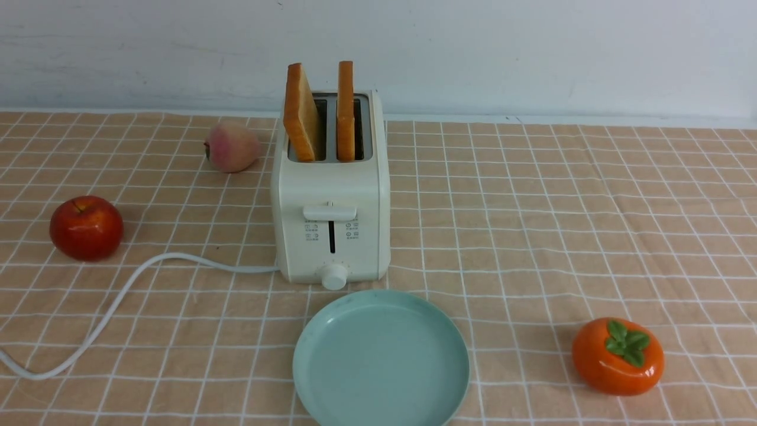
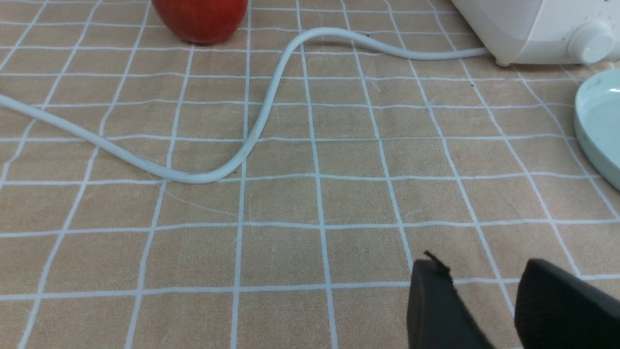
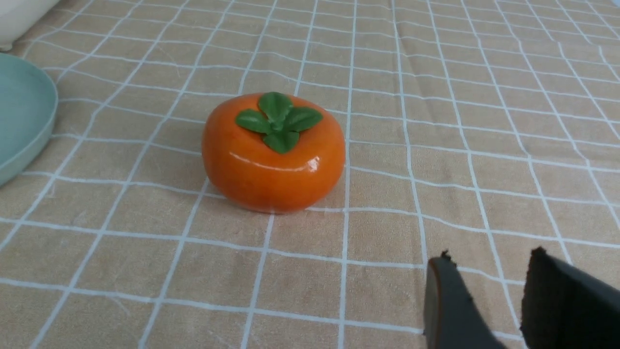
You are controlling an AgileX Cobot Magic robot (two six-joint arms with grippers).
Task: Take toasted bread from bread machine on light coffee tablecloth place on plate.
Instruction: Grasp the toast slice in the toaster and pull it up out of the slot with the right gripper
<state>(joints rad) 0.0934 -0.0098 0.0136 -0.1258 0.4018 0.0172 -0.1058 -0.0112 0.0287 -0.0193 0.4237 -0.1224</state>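
Note:
Two slices of toasted bread stand upright in the bread machine (image 1: pixel 331 195): the left slice (image 1: pixel 300 113) leans left, the right slice (image 1: pixel 346 111) is straight. The teal plate (image 1: pixel 322 378) lies just in front of it on the light coffee tablecloth (image 1: pixel 532 236), and its rim (image 2: pixel 588 126) (image 3: pixel 29 140) shows in both wrist views. Neither arm appears in the front view. My left gripper (image 2: pixel 484 271) hovers low over bare cloth, open and empty. My right gripper (image 3: pixel 489 264) is likewise open over cloth, short of the persimmon.
A red apple (image 1: pixel 86 228) (image 2: pixel 199 19) and a peach (image 1: pixel 232 147) lie left of the toaster. Its white cord (image 1: pixel 118 296) (image 2: pixel 261 121) snakes to the left front edge. An orange persimmon (image 1: pixel 617 356) (image 3: pixel 273 152) sits at the front right.

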